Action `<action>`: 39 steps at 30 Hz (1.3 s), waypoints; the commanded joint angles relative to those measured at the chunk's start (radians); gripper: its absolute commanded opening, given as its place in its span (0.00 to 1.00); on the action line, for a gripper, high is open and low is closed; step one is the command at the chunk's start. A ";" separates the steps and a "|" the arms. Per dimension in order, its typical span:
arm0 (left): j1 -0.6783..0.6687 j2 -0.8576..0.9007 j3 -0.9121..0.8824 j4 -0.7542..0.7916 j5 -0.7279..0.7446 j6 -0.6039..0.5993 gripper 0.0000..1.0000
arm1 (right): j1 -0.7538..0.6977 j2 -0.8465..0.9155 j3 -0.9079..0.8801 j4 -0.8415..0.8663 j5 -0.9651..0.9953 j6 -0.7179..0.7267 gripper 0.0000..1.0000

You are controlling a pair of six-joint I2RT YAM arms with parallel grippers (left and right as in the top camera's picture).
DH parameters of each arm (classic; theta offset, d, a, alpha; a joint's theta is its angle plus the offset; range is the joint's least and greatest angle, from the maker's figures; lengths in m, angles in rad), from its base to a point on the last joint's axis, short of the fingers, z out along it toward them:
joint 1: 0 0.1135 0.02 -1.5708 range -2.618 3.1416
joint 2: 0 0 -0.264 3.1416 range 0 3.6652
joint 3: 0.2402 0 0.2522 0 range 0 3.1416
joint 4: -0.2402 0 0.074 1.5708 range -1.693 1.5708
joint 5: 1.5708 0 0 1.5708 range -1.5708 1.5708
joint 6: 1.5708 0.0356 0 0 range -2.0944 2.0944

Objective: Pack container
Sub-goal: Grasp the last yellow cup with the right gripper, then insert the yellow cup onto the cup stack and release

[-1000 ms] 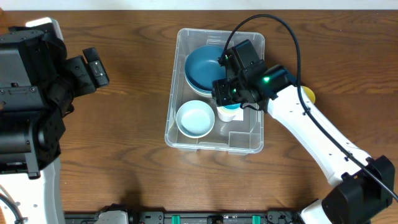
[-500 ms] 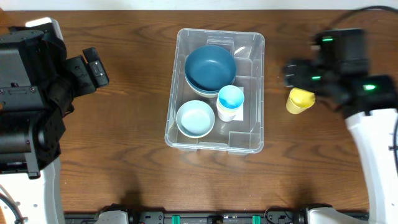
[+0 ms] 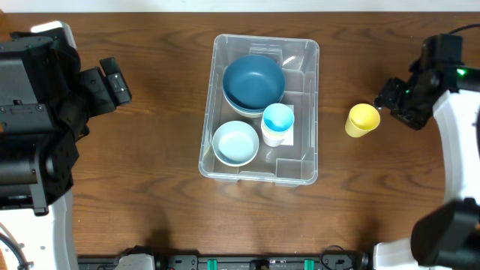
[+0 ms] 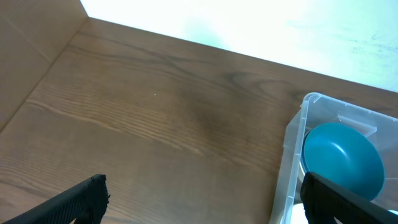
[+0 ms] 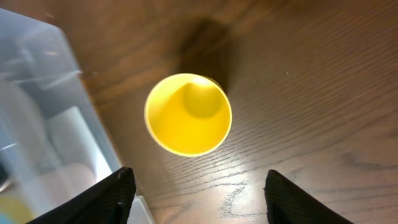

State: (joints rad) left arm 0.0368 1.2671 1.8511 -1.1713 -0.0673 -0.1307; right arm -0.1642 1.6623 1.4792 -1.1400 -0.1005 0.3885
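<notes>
The clear plastic container point(image 3: 307, 161) sits mid-table. It holds a dark blue bowl point(image 3: 253, 81), a pale blue bowl point(image 3: 235, 142) and a light blue cup point(image 3: 278, 120) on a white one. A yellow cup point(image 3: 363, 120) stands upright on the table to the container's right; it also shows in the right wrist view point(image 5: 188, 114). My right gripper point(image 3: 396, 97) is open and empty, just right of the yellow cup, with its fingers point(image 5: 198, 196) spread wider than the cup. My left gripper point(image 3: 114, 81) is open and empty at the far left point(image 4: 199, 199), apart from the container point(image 4: 292, 137).
The wooden table ends at a pale edge along the back. The left arm's wrist and gripper fill the left side. The dark blue bowl also shows in the left wrist view point(image 4: 342, 158).
My right gripper has left the container, where it was over the light blue cup, and swung right across the table to beside the yellow cup. The left arm has not moved.
</notes>
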 commanded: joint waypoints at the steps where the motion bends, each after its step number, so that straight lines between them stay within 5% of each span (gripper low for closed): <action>1: 0.003 0.000 0.002 -0.003 -0.012 -0.002 0.98 | 0.002 0.066 -0.009 -0.001 0.007 0.027 0.63; 16: 0.003 0.001 0.002 -0.003 -0.013 -0.002 0.98 | -0.013 0.170 -0.139 0.117 0.071 0.066 0.58; 26: 0.003 0.001 0.002 -0.003 -0.012 -0.002 0.98 | -0.041 0.120 -0.216 0.187 0.066 0.105 0.05; 33: 0.003 0.001 0.002 -0.003 -0.012 -0.002 0.98 | 0.031 -0.129 -0.160 0.168 0.040 0.089 0.01; 39: 0.003 0.001 0.002 -0.003 -0.012 -0.002 0.98 | 0.249 -0.329 -0.095 0.164 0.036 0.008 0.01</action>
State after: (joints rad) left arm 0.0368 1.2671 1.8511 -1.1717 -0.0673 -0.1307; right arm -0.0154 1.4044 1.3464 -0.9730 -0.0517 0.4614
